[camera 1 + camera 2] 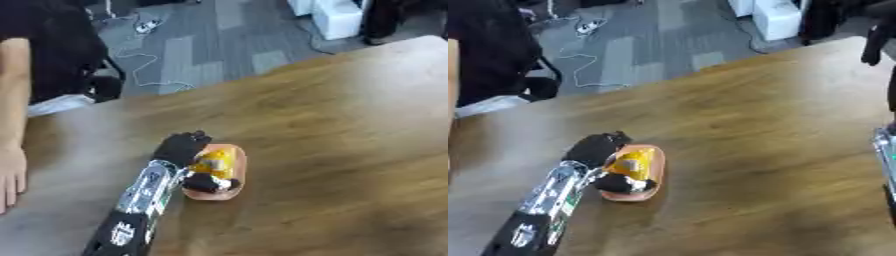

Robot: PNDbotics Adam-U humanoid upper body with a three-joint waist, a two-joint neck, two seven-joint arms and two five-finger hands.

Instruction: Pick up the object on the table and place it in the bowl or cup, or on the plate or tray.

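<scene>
A small orange plate [234, 155] lies on the wooden table, left of centre. My left hand [181, 147] reaches in from the lower left and sits over the plate's left side. Its fingers and thumb [206, 184] are spread open round a yellow object [215, 164], which is right above or on the plate; I cannot tell if it touches. At the right edge of the right eye view, a silver and black part of my right arm [885, 150] rises. A dark shape above it may be my right hand [874, 42], its fingers unclear.
The brown table [350, 140] stretches wide to the right of the plate. Its far edge runs diagonally from mid left to upper right. Beyond it are grey floor, cables and white boxes [337, 17].
</scene>
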